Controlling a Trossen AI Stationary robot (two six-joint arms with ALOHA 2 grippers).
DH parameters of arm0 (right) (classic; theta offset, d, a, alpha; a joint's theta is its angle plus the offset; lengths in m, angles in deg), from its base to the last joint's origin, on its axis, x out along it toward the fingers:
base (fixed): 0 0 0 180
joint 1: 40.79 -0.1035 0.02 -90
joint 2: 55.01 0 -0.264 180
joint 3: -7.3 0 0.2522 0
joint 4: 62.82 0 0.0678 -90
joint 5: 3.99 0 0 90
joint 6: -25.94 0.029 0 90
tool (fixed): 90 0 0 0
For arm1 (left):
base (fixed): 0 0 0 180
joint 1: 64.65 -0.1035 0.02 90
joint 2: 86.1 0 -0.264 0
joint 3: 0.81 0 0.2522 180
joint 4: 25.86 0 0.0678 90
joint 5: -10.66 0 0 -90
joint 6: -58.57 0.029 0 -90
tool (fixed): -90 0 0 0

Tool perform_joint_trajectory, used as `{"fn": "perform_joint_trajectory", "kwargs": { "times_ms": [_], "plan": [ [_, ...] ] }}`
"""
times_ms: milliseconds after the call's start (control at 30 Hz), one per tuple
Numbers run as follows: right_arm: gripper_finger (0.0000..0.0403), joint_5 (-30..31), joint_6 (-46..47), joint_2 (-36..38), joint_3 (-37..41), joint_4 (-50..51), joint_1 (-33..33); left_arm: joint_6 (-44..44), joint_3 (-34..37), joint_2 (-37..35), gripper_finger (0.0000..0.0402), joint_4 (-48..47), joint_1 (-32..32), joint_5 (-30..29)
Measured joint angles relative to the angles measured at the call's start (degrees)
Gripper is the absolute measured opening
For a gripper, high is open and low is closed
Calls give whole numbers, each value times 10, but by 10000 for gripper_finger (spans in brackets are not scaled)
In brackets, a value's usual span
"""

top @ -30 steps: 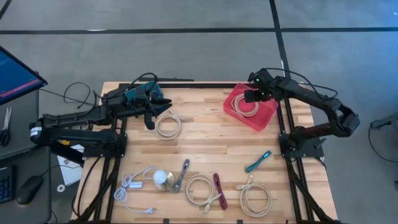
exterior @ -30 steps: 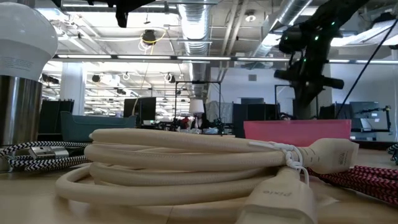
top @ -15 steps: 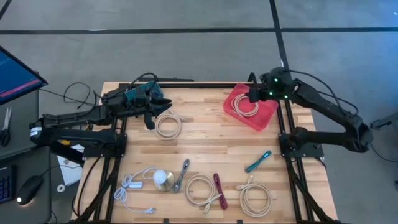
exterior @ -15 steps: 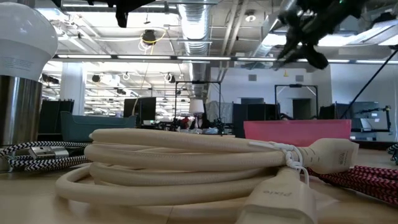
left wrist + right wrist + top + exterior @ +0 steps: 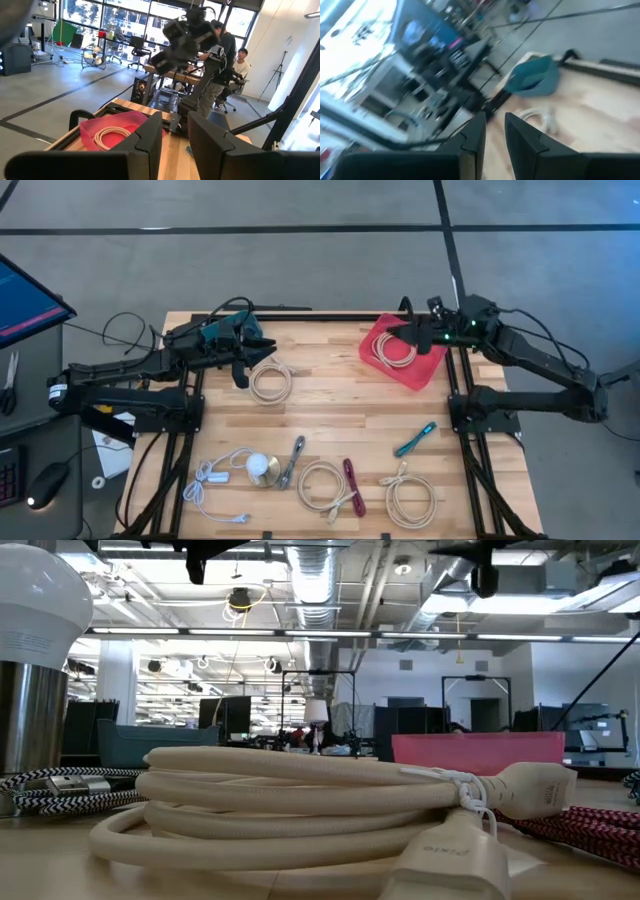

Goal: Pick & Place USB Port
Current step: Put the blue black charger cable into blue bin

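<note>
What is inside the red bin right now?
The red bin holds one coiled beige cable. The right gripper hangs above its far edge, covering a little of that rim; anything beneath the coil cannot be seen.

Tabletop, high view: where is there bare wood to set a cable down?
Bare: the middle band between the coiled cable by the left gripper, the pink bin and the teal cable. Crowded: the near edge, with coils and a bulb.

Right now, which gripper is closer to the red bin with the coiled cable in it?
The right. The right gripper hangs over the red bin's far edge, above the coiled cable. The left gripper is across the table, by another cream cable coil.
</note>
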Motion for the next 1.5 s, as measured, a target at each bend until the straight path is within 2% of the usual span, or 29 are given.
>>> {"fn": "perform_joint_trajectory", "kwargs": {
  "times_ms": [367, 600, 700, 833, 1133, 1367, 1500],
  "plan": [
    [66, 0, -33, -16, 0, -10, -155, 0, 0, 0, 92, 0, 0, 0],
    [66, 0, -1, -50, 0, -81, -199, 0, 0, 0, 92, 0, 0, 0],
    [66, -1, 52, -74, 0, -133, -209, 0, 0, 0, 92, 0, 0, 0],
    [66, -93, 77, -103, 0, -167, -210, 0, 0, 0, 92, 0, 0, 0],
    [66, -227, 165, -168, 0, -58, -261, 0, 0, 0, 92, 0, 0, 0],
    [66, -302, 239, -209, 0, 49, -322, 0, 0, 0, 92, 0, 0, 0],
    [64, -308, 245, -226, 0, 81, -351, 0, 0, 0, 92, 0, 0, 0]
  ]
}}
